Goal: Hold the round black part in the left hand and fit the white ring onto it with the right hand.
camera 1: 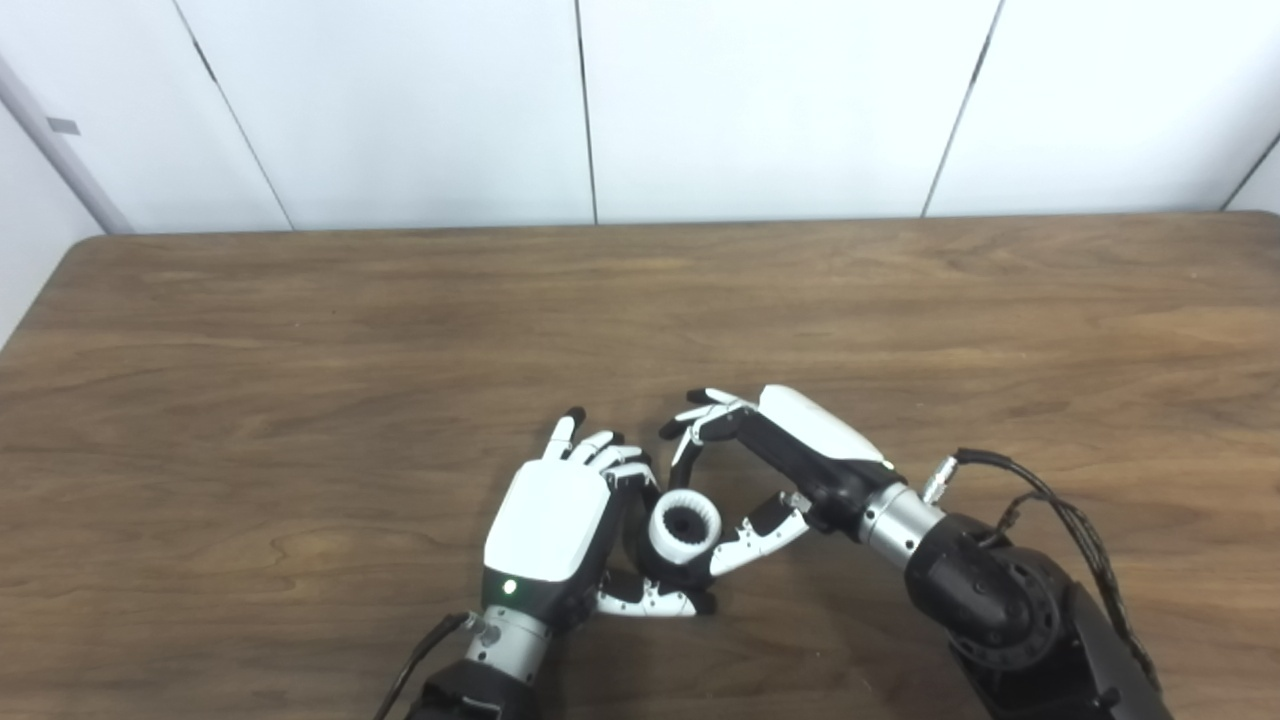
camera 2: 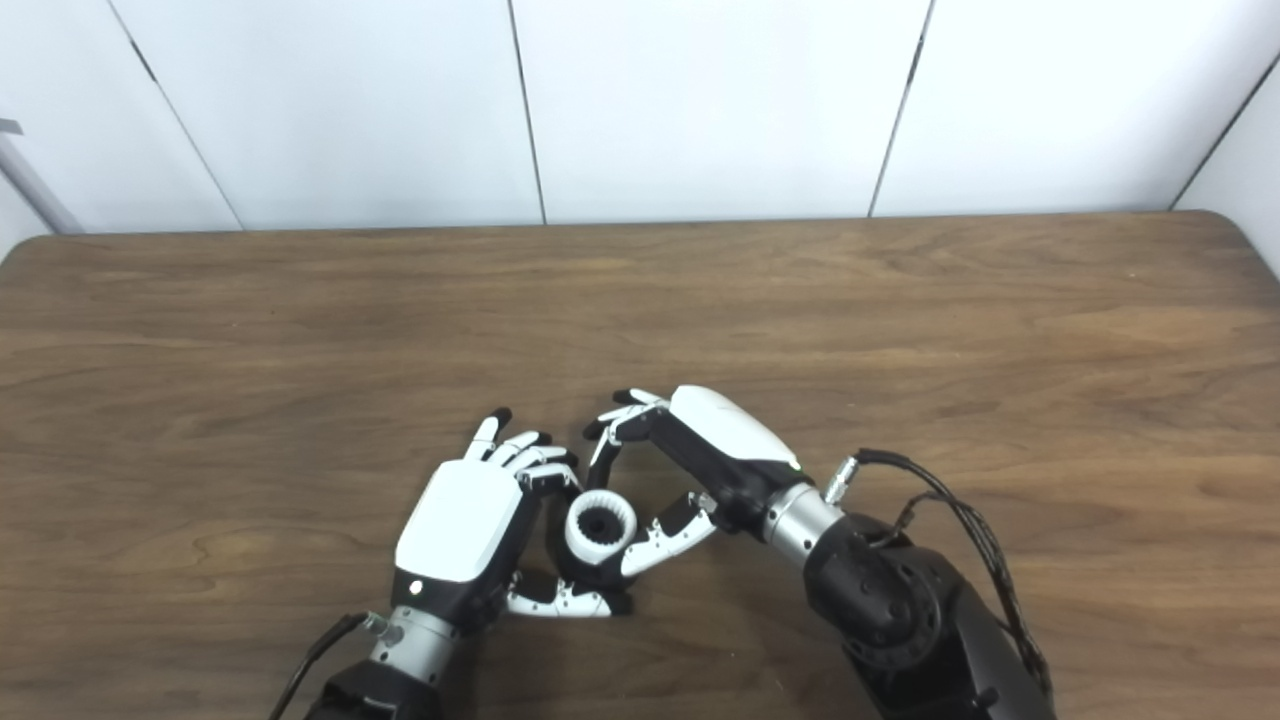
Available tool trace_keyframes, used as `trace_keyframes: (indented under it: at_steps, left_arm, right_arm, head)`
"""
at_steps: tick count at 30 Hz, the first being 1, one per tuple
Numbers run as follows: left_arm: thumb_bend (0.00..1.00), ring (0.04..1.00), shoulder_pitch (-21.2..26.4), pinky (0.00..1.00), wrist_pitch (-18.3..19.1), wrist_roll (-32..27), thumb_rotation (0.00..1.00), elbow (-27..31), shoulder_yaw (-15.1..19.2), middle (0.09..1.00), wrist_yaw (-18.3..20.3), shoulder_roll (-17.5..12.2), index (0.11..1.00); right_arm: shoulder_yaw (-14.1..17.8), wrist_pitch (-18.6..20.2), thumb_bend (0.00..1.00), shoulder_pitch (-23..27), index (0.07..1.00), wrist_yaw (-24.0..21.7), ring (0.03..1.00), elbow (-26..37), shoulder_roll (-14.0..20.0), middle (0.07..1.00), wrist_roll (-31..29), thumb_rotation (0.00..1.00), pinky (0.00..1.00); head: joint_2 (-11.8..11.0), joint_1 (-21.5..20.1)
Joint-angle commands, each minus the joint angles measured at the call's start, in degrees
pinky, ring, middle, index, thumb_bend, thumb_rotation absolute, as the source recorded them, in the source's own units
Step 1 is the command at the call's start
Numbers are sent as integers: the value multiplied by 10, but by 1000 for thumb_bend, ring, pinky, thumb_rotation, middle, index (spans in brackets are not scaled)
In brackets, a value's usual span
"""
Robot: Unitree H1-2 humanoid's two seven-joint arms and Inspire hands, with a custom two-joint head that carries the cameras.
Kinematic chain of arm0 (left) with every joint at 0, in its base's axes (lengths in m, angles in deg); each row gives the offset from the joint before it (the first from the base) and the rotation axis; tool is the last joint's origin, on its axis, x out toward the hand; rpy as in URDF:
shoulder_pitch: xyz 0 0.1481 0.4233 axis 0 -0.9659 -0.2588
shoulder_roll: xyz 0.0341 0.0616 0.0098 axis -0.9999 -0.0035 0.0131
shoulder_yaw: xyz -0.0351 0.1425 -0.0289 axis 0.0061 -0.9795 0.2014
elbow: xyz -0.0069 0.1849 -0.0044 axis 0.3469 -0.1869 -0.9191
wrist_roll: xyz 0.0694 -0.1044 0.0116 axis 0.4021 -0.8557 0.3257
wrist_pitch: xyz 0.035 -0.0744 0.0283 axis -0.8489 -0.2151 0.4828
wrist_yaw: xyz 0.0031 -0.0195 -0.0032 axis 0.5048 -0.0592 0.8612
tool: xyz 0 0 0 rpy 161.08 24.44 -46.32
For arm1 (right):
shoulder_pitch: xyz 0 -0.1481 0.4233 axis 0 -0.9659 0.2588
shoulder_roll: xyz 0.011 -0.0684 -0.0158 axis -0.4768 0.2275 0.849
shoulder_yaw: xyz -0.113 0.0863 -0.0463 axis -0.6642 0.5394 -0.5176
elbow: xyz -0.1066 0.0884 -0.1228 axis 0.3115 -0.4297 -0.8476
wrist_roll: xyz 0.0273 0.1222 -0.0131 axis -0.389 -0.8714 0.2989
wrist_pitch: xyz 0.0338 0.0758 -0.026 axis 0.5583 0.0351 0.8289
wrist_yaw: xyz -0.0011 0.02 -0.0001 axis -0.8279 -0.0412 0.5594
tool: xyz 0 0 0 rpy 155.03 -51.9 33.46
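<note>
A: Left hand (camera 1: 548, 520)?
B: Grips the black part (camera 1: 672, 572) near the table's (camera 1: 300, 330) front edge, steadying it.
A: Right hand (camera 1: 790, 450)?
B: Fingers spread, thumb against the white ring (camera 1: 684, 527), seating it on top.

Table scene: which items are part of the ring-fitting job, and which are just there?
Job:
- white ring, seated on the round black part
- left hand, holding the black part
- right hand, fingers curled around the ring

Just there:
- wooden table
- white wall panels
- nothing else lying loose in view
</note>
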Motion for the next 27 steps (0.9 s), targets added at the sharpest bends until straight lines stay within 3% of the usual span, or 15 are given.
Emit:
trace_keyframes:
  at_steps: [1, 8, 9, 10, 12, 27]
  left_arm:
    - [524, 853, 1, 1000, 0, 13, 54, -12, -8, 762, 9, 0, 485]
    - [524, 855, 2, 1000, 3, 14, 53, -10, -8, 764, 14, 2, 485]
    - [524, 857, 2, 1000, 4, 14, 53, -9, -8, 766, 15, 2, 485]
    - [523, 857, 2, 1000, 3, 14, 53, -9, -8, 766, 15, 2, 485]
    - [523, 855, 2, 1000, 3, 16, 53, -10, -9, 764, 13, 2, 485]
    - [523, 856, 3, 1000, 3, 17, 53, -10, -9, 764, 13, 1, 485]
  right_arm:
    - [9, -14, 524, 8, 484, 12, 943, 8, 2, 799, 0, 133, 923]
    - [9, -3, 525, 15, 491, 0, 944, 12, 6, 816, 14, 150, 914]
    - [10, -1, 739, 15, 546, -3, 944, 12, 6, 819, 14, 199, 914]
    - [10, 2, 862, 16, 582, -6, 947, 12, 6, 825, 15, 225, 918]
    - [10, 8, 973, 18, 622, -13, 955, 13, 8, 842, 15, 254, 935]
    - [15, 22, 1000, 28, 668, -28, 970, 16, 17, 902, 15, 301, 956]
  head:
    - [1, 0]
    - [1, 0]
    - [1, 0]
    - [1, 0]
    - [1, 1]
    - [3, -2]
